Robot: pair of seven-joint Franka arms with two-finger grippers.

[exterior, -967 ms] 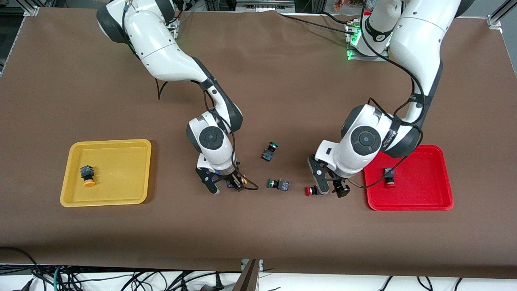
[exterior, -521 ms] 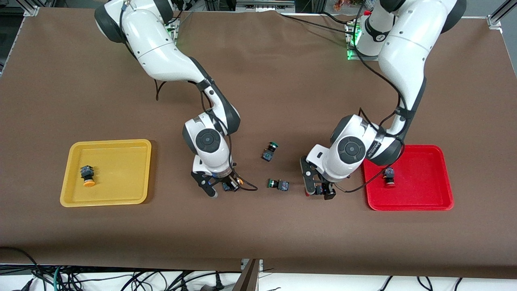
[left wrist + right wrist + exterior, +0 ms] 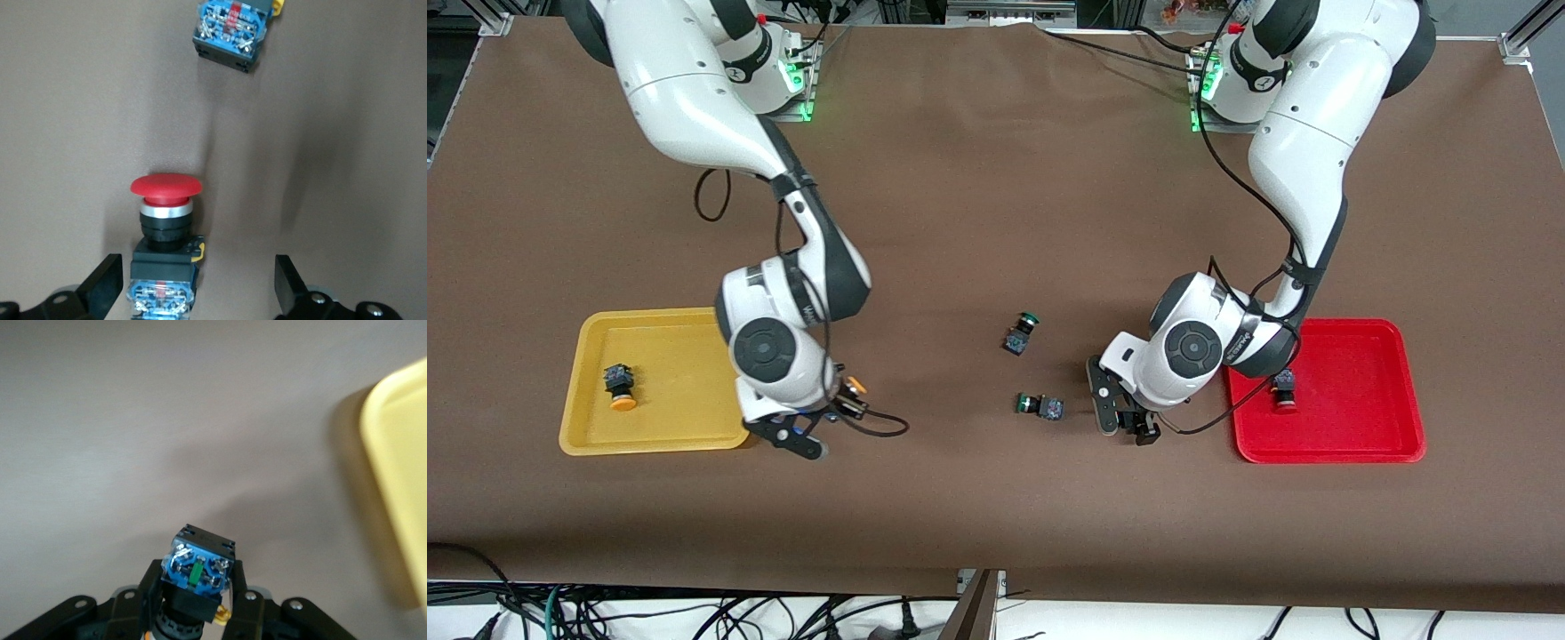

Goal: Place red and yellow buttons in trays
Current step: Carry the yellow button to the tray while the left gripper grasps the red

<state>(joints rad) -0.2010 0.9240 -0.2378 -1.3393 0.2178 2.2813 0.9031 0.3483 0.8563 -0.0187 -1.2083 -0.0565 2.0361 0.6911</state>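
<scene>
My right gripper is shut on a yellow button and holds it over the table just beside the yellow tray. The right wrist view shows the button's blue base between the fingers of that gripper, with the tray's rim close by. A second yellow button lies in that tray. My left gripper is open and low over the table beside the red tray. It straddles a red button lying on the table. Another red button lies in the red tray.
Two green-capped buttons lie mid-table: one farther from the front camera, one close beside my left gripper, also in the left wrist view. Brown table cover all round; cables hang from both wrists.
My right arm has carried the yellow button from mid-table to the yellow tray's edge. My left gripper has shifted over the red button, which it now hides in the front view.
</scene>
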